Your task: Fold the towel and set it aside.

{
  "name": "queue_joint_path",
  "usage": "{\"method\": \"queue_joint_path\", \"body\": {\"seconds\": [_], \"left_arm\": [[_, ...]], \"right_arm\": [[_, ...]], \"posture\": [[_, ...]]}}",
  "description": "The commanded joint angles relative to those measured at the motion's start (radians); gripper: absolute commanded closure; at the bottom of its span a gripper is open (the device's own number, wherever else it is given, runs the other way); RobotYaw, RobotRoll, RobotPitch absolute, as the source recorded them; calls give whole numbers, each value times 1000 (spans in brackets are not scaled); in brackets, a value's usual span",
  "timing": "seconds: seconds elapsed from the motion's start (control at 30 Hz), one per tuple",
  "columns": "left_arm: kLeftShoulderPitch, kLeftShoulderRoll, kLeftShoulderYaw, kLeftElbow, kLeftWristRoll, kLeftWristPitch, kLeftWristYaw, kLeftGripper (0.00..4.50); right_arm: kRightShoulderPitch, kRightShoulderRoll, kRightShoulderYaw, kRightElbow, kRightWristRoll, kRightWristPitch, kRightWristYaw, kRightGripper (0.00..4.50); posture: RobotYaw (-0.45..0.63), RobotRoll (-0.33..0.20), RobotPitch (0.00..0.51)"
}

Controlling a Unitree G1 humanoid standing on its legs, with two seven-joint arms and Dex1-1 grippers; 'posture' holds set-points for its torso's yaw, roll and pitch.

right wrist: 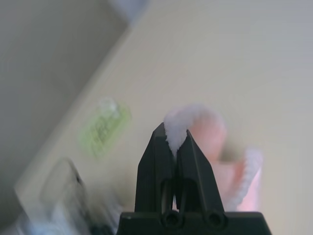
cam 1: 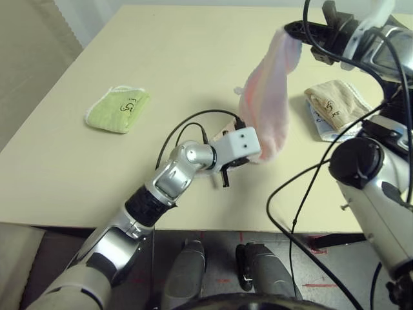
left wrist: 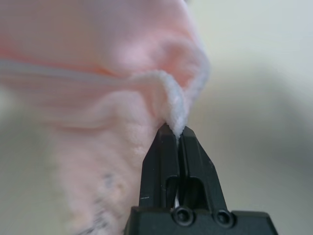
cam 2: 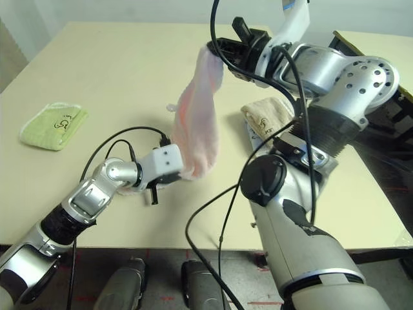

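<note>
- Hanging in the air over the table (cam 1: 161,77), the pink towel (cam 1: 266,110) droops between your two grippers, well clear of the surface for most of its length.
- Your right gripper (right wrist: 174,133) is clamped on the towel's top edge; in the right wrist view you can see a white tuft of cloth pinched between the black fingertips.
- From the head views, that right gripper (cam 2: 216,50) sits high at the far right side of the table, pointing toward your left, with the towel falling from it in a loose, narrow drape.
- Your left gripper (left wrist: 176,131) is clenched on a lower fold; the left wrist view shows the two fingers pressed together with a pale ridge of fluffy cloth nipped at their tips.
- In the head views your left gripper's fingers are at the towel's bottom end, with the white wrist block (cam 1: 240,143) and black parts of the gripper showing, low and near the table's near edge.
- A small white tag (cam 2: 171,107) sticks out from the towel's left edge about halfway down.
- A green folded towel (cam 1: 117,108) lies flat on the table well to your left, apart from everything else.
- A beige folded towel (cam 1: 335,100) lies on the table to your right, resting on a bluish cloth (cam 1: 321,126) and partly hidden by your right arm.
</note>
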Motion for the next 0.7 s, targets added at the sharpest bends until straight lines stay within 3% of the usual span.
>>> {"method": "queue_joint_path", "body": {"seconds": [0.03, 0.13, 0.23, 0.47, 0.7], "left_arm": [[-47, 116, 146, 20, -117, 105, -80, 4460], [-72, 241, 210, 101, -161, 119, -147, 4460], [-83, 346, 247, 194, -180, 99, -209, 4460], [-80, 459, 282, 325, -219, 71, -285, 4460], [15, 466, 254, 196, -264, 122, -297, 4460]], "right_arm": [[142, -211, 201, -116, 69, 0, 287, 4500], [241, -396, 328, -142, 21, -110, 479, 4500], [275, -496, 406, -106, -55, -222, 601, 4500], [252, -485, 442, -12, -174, -329, 656, 4500], [234, -417, 434, -18, -216, -329, 638, 4500]], "posture": [[41, 0, 124], [37, 0, 123], [29, 0, 120], [36, 0, 122], [47, 0, 129]]}}
